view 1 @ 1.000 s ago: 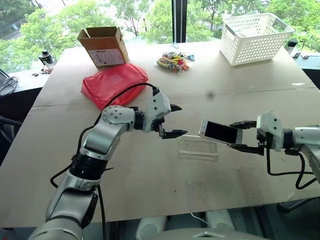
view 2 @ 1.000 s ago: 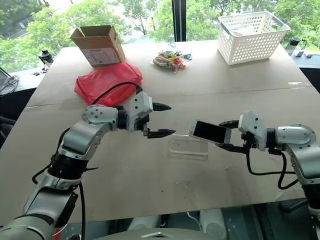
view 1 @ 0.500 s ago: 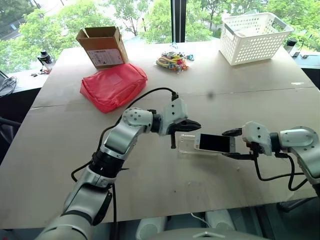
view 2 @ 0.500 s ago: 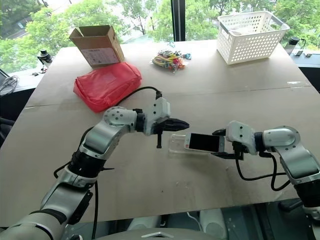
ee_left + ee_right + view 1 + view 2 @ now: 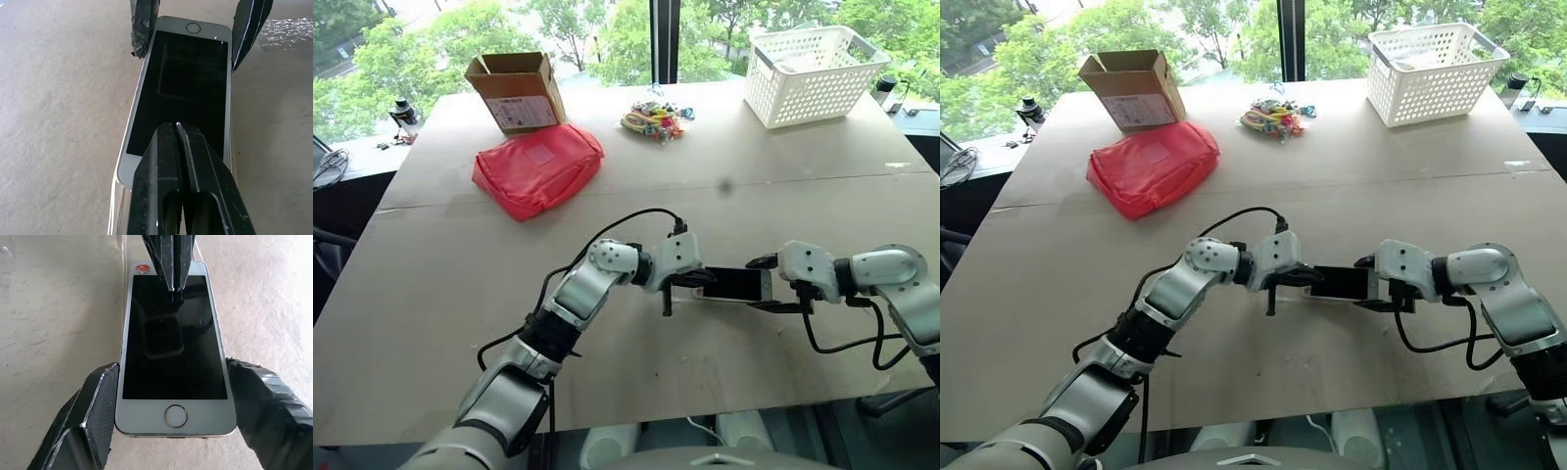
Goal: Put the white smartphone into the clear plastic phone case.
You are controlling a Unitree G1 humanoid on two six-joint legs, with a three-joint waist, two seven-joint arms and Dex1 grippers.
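Since a second ago the left arm has swung down and across toward the right arm, its tool going from wide open to fully closed, and the phone has come down from mid-air to sit low over the case. Desk (image 5: pixel 431 294): broad, pale brown, seam running across its middle. At the far edge, white slotted basket (image 5: pixel 813 73) on the right; open cardboard box (image 5: pixel 516 90) on the left; red soft pouch (image 5: pixel 538 168) just in front of the box; small heap of coloured odds (image 5: pixel 652 119) between box and basket. Left tool (image 5: pixel 179 131): fingers pressed together, tips resting on or just above the near end of the black screen; contact cannot be confirmed. Right tool (image 5: pixel 171 406): fingers spread to either side of the white smartphone (image 5: pixel 172 347), gripping it by its long edges at the home-button end. Phone lies screen up, near the desk's middle, between the two tools, roughly level. Clear plastic phone case (image 5: pixel 117 196): directly beneath the phone, a transparent rim showing along its edge and past its corner; whether the phone is fully seated in it cannot be told.
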